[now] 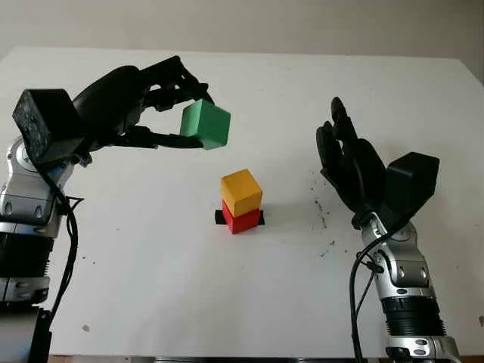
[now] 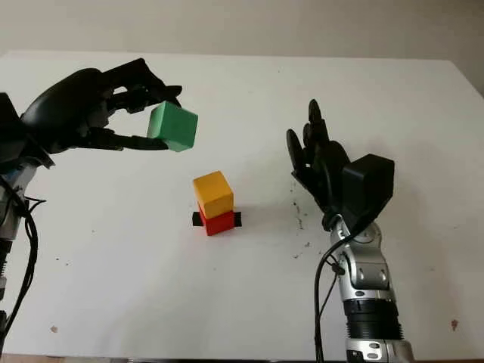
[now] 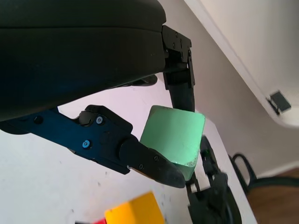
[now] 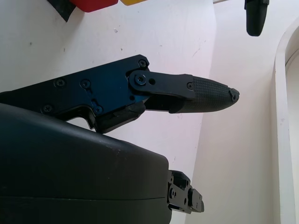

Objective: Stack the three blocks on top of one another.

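Your left hand [image 1: 162, 106] has its fingers clamped on the green block [image 1: 206, 125], carrying it in the air above the white table [image 1: 151, 257], up and to the left of the stack. There, the yellow block [image 1: 241, 192] sits on the red block [image 1: 241, 218] (a bit turned against it), on a black mark [image 1: 220, 217] near the table's middle. Your right hand [image 1: 349, 162] is open, holding nothing, raised to the right of the stack, well apart from it.
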Robot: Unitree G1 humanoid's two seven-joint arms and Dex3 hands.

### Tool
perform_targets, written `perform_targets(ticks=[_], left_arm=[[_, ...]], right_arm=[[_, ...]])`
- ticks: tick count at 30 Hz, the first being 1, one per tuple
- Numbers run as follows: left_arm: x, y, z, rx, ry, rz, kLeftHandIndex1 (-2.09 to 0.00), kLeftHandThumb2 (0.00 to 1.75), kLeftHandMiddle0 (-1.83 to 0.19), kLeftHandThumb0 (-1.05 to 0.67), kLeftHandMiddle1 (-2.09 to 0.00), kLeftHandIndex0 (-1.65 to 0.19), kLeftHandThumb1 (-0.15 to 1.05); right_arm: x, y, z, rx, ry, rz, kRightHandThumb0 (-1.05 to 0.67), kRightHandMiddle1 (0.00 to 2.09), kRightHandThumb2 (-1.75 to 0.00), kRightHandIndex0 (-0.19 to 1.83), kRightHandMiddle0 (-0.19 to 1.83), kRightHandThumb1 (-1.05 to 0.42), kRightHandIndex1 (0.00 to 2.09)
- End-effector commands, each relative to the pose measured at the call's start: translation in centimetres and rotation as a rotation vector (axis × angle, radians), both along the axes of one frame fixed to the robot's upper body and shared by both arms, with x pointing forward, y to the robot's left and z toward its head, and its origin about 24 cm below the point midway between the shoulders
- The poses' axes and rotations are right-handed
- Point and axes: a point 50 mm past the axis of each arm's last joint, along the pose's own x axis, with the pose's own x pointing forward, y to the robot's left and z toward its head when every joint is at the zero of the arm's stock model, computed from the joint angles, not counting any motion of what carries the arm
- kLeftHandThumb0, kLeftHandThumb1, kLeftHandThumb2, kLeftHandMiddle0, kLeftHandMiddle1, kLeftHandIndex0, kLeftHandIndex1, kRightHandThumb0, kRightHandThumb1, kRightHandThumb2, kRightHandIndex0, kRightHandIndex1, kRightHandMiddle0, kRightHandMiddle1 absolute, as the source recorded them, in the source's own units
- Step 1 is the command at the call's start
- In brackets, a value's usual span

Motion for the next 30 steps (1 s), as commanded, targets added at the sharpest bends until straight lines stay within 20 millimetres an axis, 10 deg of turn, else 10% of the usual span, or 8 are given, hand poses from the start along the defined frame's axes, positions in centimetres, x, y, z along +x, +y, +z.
perform_targets(ticks=[1,14,30], left_arm=[[-0.4,-0.6,1.9,0.111,-0.042,-0.012,-1.68,0.12,-0.22,-0.37,-0.02,-0.2,1.05],[-1.0,-5.4,8.8,0.599,-0.306,-0.152,-1.08,0.05,-0.27,-0.3,-0.05,-0.54,0.98],[-0.7,-9.0,9.7,0.801,-0.326,-0.34,-1.39,0.06,-0.28,-0.34,-0.05,-0.45,1.0]], right_arm=[[0.1,0.0,0.3,0.009,-0.009,0.003,-0.73,0.0,-0.5,-0.19,-0.19,-1.05,0.0],[0.2,0.4,0.3,0.016,-0.014,0.018,-0.7,0.0,-0.52,-0.19,-0.19,-1.05,0.0],[0.0,0.8,0.2,0.022,0.007,0.017,-0.73,0.0,-0.5,-0.19,-0.19,-1.05,0.0]])
